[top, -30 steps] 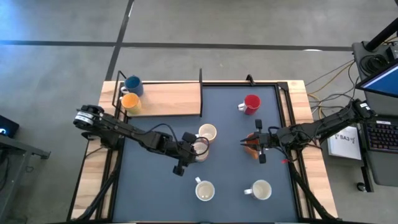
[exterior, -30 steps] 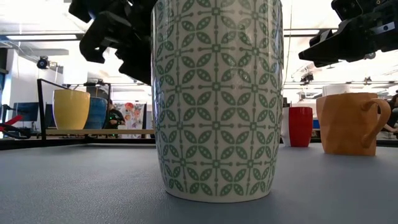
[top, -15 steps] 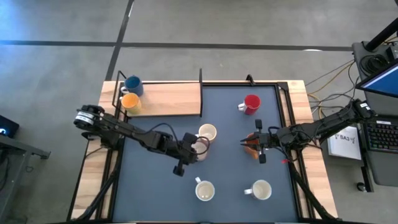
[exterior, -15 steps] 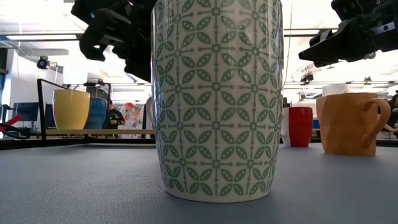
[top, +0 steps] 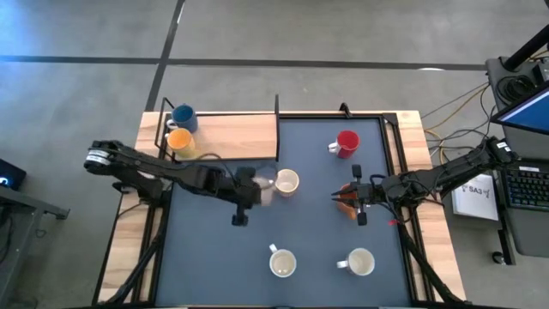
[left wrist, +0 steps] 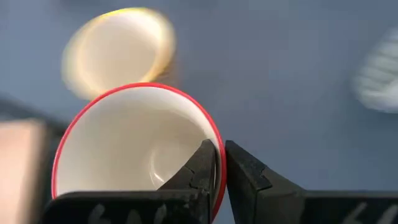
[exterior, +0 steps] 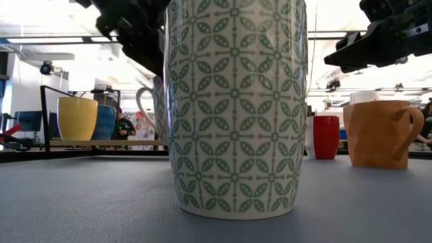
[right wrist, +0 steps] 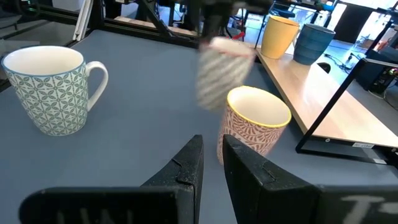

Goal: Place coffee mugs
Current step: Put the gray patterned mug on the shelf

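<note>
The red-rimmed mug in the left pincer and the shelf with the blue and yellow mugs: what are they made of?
The red-rimmed mug looks like glazed ceramic: smooth, glossy cream inside. The shelf looks like pale unfinished wood, with faint grain, on a dark, probably metal frame. The left pincer pinches the mug's rim.

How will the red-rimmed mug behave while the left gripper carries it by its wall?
The red-rimmed mug: rigid ceramic, so probably no flexing. The left gripper pinches only one wall, so it may swing or slip on smooth glaze. Likely chips if dropped.
</note>
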`<action>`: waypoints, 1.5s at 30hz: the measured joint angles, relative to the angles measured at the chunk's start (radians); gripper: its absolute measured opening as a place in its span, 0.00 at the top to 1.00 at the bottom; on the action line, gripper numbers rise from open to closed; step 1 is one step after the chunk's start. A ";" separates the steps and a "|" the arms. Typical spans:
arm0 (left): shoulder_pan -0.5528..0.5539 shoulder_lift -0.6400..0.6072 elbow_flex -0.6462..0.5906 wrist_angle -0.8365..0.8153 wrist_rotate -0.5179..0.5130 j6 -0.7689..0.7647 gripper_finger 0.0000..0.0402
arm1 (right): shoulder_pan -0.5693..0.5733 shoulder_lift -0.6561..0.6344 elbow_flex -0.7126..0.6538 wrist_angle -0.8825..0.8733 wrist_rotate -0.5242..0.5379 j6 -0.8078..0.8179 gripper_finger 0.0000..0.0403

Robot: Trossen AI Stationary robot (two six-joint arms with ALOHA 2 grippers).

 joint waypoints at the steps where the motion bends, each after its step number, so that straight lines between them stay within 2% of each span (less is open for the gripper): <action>1: 0.015 -0.015 0.000 -0.023 -0.029 -0.011 0.98 | 0.000 0.000 0.000 0.000 0.000 0.000 0.88; 5: 0.076 -0.068 0.000 -0.133 -0.098 -0.056 0.98 | 0.000 0.000 0.000 0.000 0.000 0.000 0.88; 10: 0.172 -0.123 0.000 -0.216 -0.106 -0.129 0.98 | 0.000 0.000 0.000 0.000 0.000 0.000 0.88; 19: 0.337 -0.198 0.000 -0.260 -0.149 -0.149 0.98 | 0.000 0.000 0.000 0.000 0.000 0.000 0.88; 24: 0.457 -0.200 0.000 -0.266 -0.158 -0.137 0.98 | 0.000 0.000 0.000 0.000 0.000 0.000 0.88; 30: 0.571 -0.181 0.000 -0.268 -0.138 -0.094 0.98 | 0.000 0.000 0.000 0.000 0.000 0.000 0.88; 39: 0.700 -0.162 0.000 -0.241 -0.132 0.088 0.98 | 0.000 0.000 0.000 0.000 0.000 0.000 0.88; 45: 0.802 -0.143 0.000 -0.200 0.021 0.173 0.98 | 0.000 0.000 0.000 0.000 0.000 0.000 0.88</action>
